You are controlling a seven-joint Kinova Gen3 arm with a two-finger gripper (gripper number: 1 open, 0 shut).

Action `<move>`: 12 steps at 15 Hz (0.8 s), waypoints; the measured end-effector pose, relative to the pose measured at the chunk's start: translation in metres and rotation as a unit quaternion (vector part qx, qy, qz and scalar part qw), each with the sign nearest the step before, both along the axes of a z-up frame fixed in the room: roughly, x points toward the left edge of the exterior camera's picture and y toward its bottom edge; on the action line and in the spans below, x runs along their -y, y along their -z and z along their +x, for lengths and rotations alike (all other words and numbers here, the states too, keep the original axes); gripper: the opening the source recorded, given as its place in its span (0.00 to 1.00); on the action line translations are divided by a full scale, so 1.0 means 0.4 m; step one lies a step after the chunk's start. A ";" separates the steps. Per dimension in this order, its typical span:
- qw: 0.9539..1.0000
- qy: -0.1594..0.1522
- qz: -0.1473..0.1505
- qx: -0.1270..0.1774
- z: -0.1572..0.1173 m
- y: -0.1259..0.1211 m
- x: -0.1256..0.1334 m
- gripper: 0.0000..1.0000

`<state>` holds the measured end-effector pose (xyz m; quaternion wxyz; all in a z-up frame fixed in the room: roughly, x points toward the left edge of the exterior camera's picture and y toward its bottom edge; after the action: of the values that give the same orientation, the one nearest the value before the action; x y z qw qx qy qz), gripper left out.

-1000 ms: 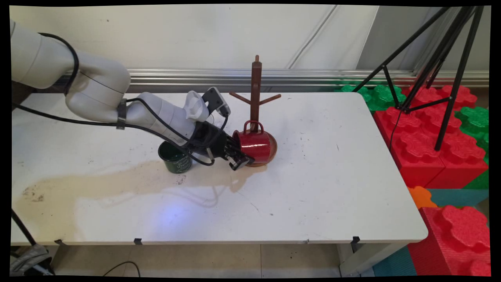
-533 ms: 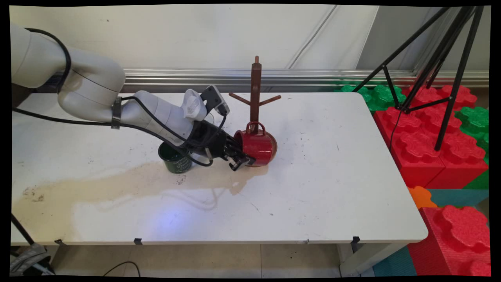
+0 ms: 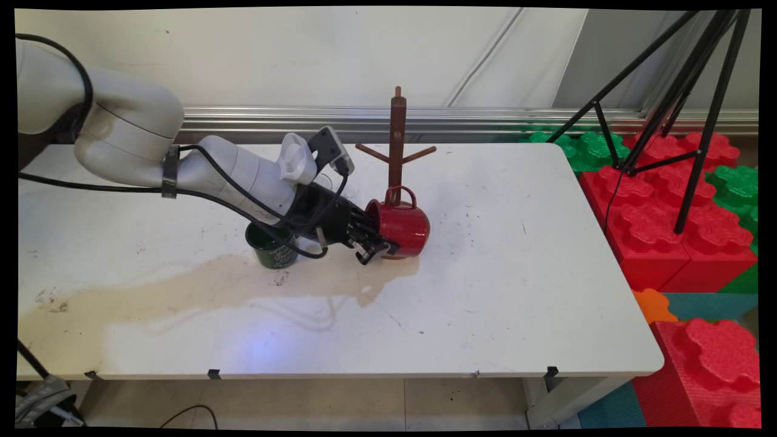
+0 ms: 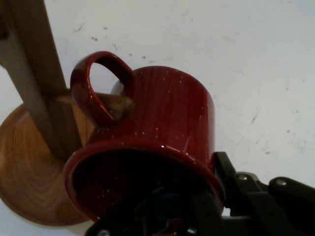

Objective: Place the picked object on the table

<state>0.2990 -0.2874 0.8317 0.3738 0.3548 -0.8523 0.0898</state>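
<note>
The red mug (image 3: 402,226) lies tipped on its side, mouth toward the arm and handle uppermost, right at the foot of the brown mug tree (image 3: 397,130). The pincer (image 3: 373,246) is clenched on the mug's rim. In the hand view one black finger (image 4: 224,172) presses the outside of the wall by the rim, and the other seems to reach into the dark mouth, though it is hard to make out there. In the same view a short low peg (image 4: 115,102) on the tree's post sits at the handle's loop and appears to pass into it. The mug body hangs over the tree's round wooden base (image 4: 29,182); whether it rests on that base I cannot tell. The upper pegs of the tree are bare.

Just behind the pincer, under the wrist, a dark green mug (image 3: 271,246) stands upright on the worktop (image 3: 516,273), near the red one but not touching it. Black cables (image 3: 230,182) loop along the forearm.

The worktop is white and scuffed, with the arm's broad tan shadow (image 3: 182,285) running from its left edge to just beneath the pincer. Behind it are a metal rail (image 3: 273,118) and a pale wall. To the right stand big red and green foam blocks (image 3: 655,224) with a black tripod (image 3: 686,91) over them.
</note>
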 end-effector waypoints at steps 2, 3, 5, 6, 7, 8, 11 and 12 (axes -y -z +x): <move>1.000 0.002 -0.003 -0.002 -0.002 -0.009 -0.005 0.00; 1.000 0.004 -0.004 -0.002 -0.004 -0.014 -0.008 0.00; 1.000 0.005 -0.007 -0.003 -0.005 -0.024 -0.015 0.00; 1.000 0.006 -0.007 -0.003 -0.004 -0.027 -0.018 0.00; 1.000 0.006 -0.007 -0.002 -0.003 -0.033 -0.023 0.00; 1.000 0.006 -0.007 -0.002 -0.002 -0.037 -0.026 0.00; 1.000 0.008 -0.007 0.001 0.004 -0.054 -0.043 0.00; 1.000 0.008 -0.007 0.002 0.006 -0.058 -0.047 0.00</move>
<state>0.3014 -0.2685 0.8549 0.3756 0.3454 -0.8550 0.0932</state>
